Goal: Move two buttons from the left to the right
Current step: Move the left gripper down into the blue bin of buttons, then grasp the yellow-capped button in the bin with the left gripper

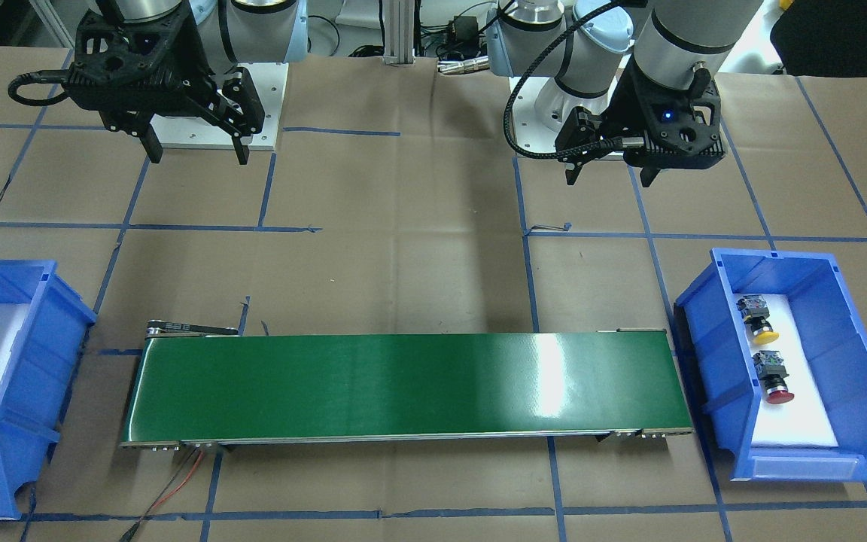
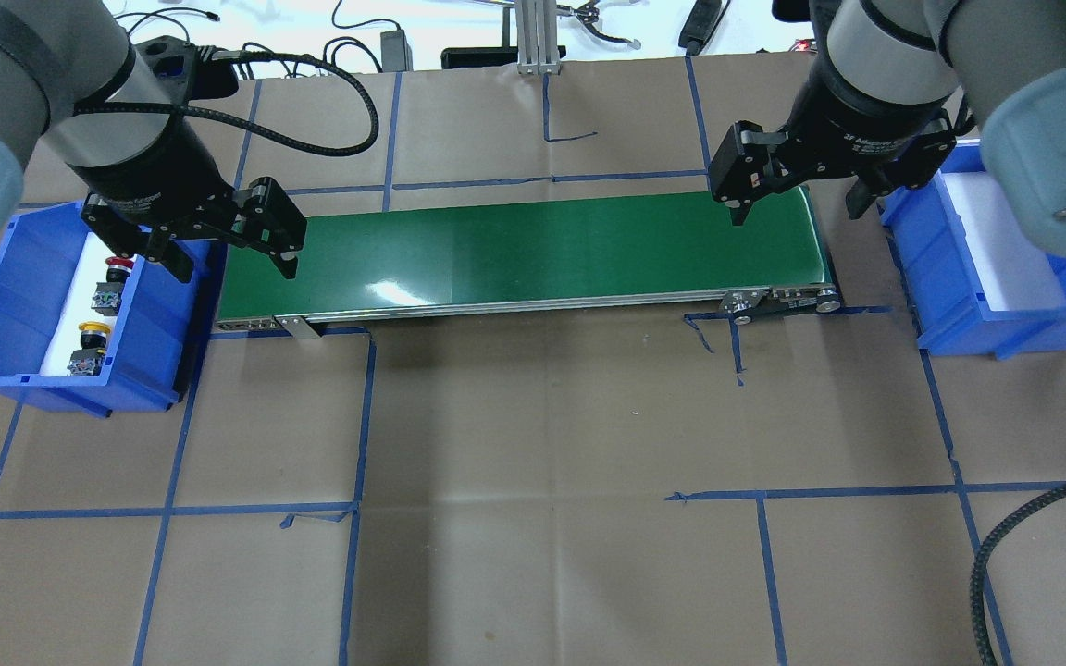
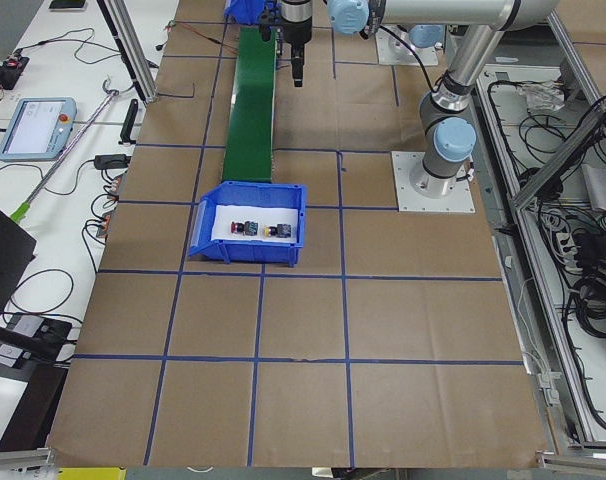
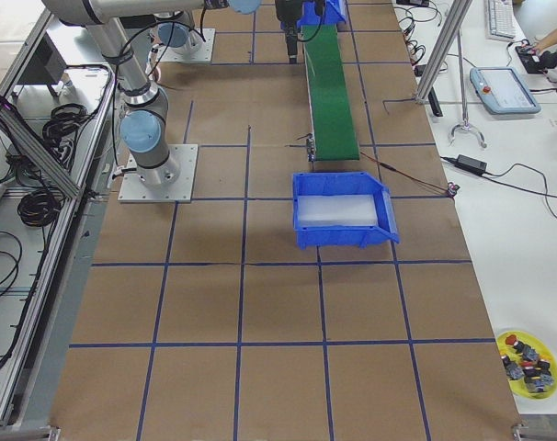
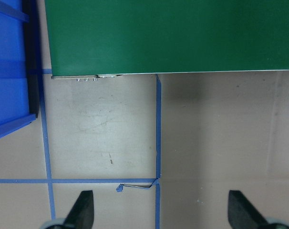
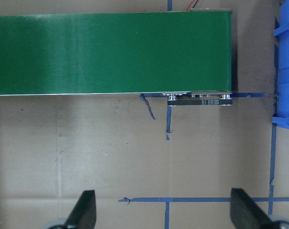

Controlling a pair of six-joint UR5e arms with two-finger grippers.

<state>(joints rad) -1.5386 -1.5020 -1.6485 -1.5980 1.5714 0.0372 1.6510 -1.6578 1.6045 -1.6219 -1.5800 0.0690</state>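
Note:
The yellow button (image 1: 761, 318) and the red button (image 1: 774, 380) lie on white foam in the blue bin (image 1: 817, 301) on the robot's left. Both show in the overhead view too, red (image 2: 115, 282) and yellow (image 2: 89, 347). My left gripper (image 2: 232, 268) is open and empty, and hangs above the table on my side of the green conveyor belt (image 2: 533, 250), near its left end. My right gripper (image 2: 797, 211) is open and empty, and hangs above the table on my side of the belt, near its right end. The left wrist view shows the open fingertips (image 5: 82, 210) above bare paper.
A second blue bin (image 2: 968, 305) with white foam and no parts stands right of the belt. Brown paper with blue tape lines covers the table. A yellow dish (image 4: 527, 363) with several spare parts sits on the side bench.

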